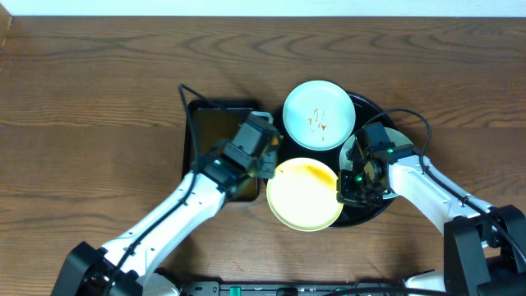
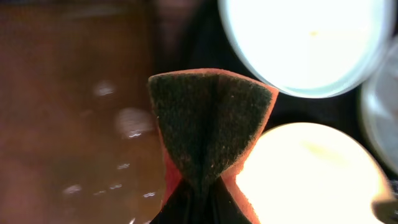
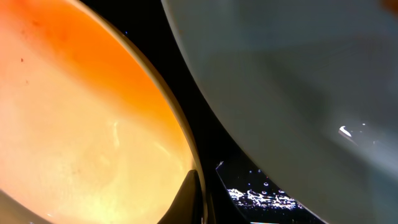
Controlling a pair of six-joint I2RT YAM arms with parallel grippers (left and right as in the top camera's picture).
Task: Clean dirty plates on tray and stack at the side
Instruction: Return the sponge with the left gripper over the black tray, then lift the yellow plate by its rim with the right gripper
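**Sponge pinched on the left, empty claw at the plate rim on the right**

The left claw [image 2: 198, 208] is pressed together on a sponge [image 2: 211, 121]. The sponge is folded upward, with its dark scouring face out and orange showing at the edges. It hangs just beside the left edge of the yellow plate [image 1: 300, 197], above the gap between that plate and a wet rectangular tray [image 1: 209, 131]. The left arm reaches in from the near-left corner, its wrist over the rectangular tray.

The right claw [image 1: 352, 179] is at the yellow plate's right rim, not gripping it. The right arm bends in from the near-right corner and covers much of a mint plate [image 1: 401, 138].

The yellow plate carries an orange smear along its far side. It sits at the near-left of the round black tray [image 1: 367, 108], with its left part reaching past the rim. A second mint plate with sauce squiggles [image 1: 319, 115] lies at the tray's far side. Droplets glint on the black tray between the plates.

The desk [image 1: 99, 99] is brown wood grain.
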